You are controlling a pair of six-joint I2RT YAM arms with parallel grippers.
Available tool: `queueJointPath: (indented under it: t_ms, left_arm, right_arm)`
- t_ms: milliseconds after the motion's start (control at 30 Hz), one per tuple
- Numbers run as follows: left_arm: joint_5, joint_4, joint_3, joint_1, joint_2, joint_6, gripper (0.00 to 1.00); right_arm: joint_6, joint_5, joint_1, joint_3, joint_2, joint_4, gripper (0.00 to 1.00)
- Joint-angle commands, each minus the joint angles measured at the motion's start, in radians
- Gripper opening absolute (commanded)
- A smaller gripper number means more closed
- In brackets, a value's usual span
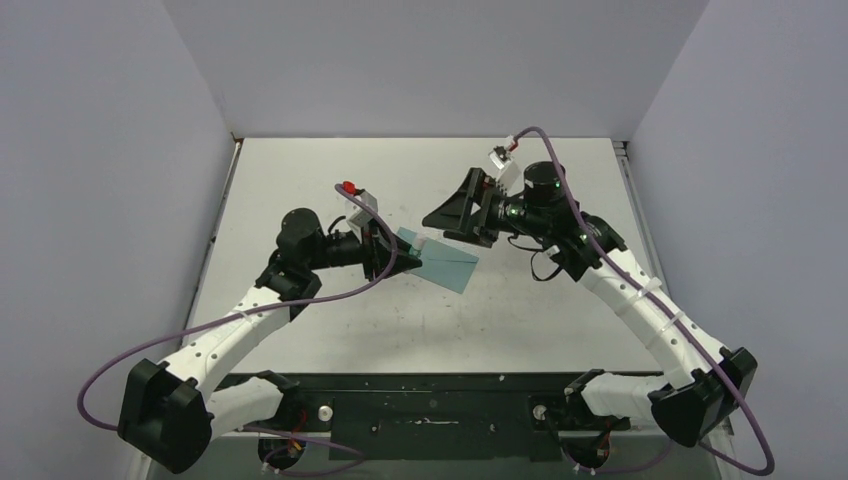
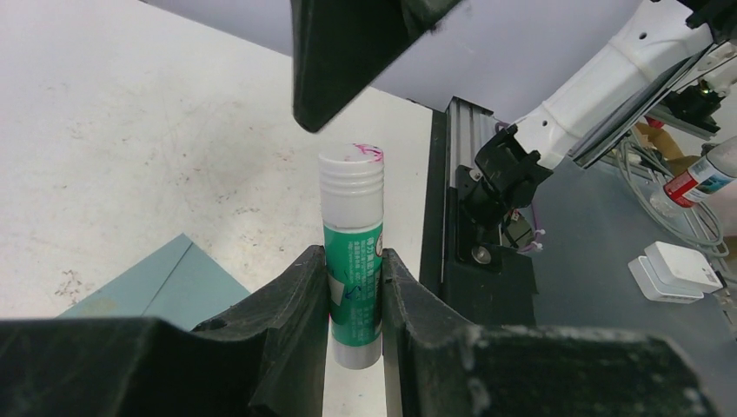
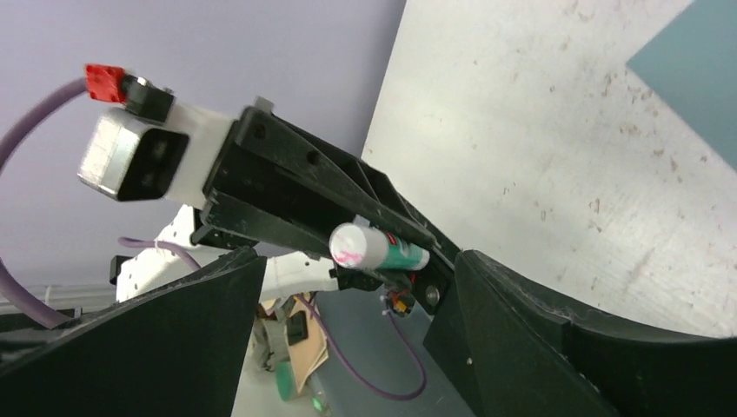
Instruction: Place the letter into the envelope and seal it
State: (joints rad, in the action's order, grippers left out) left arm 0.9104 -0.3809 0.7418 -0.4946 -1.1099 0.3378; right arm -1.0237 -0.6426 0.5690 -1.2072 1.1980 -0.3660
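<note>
The teal envelope lies flat mid-table; corners of it show in the left wrist view and the right wrist view. The letter is hidden from every view. My left gripper hovers over the envelope's left end, shut on a white-and-green glue stick whose white capped end carries a pink mark. My right gripper faces it from the right, open wide. The stick's capped end points at the gap between its fingers but nothing lies between them. One of its fingers hangs above the stick.
The white tabletop is scuffed and walled in by lilac panels at the back and sides. A black mounting rail with both arm bases runs along the near edge. Purple cables loop off each arm.
</note>
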Motion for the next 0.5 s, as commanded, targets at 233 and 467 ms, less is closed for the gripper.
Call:
queueJointPath:
  t_ms: [233, 467]
  left_arm:
    - [0.05, -0.059, 0.075, 0.007, -0.011, 0.016, 0.0]
    - [0.046, -0.024, 0.091, 0.007, -0.015, -0.009, 0.0]
  right_arm:
    - [0.432, 0.053, 0.081, -0.336, 0.162, -0.285, 0.66]
    - [0.467, 0.075, 0.108, -0.364, 0.189, -0.34, 0.46]
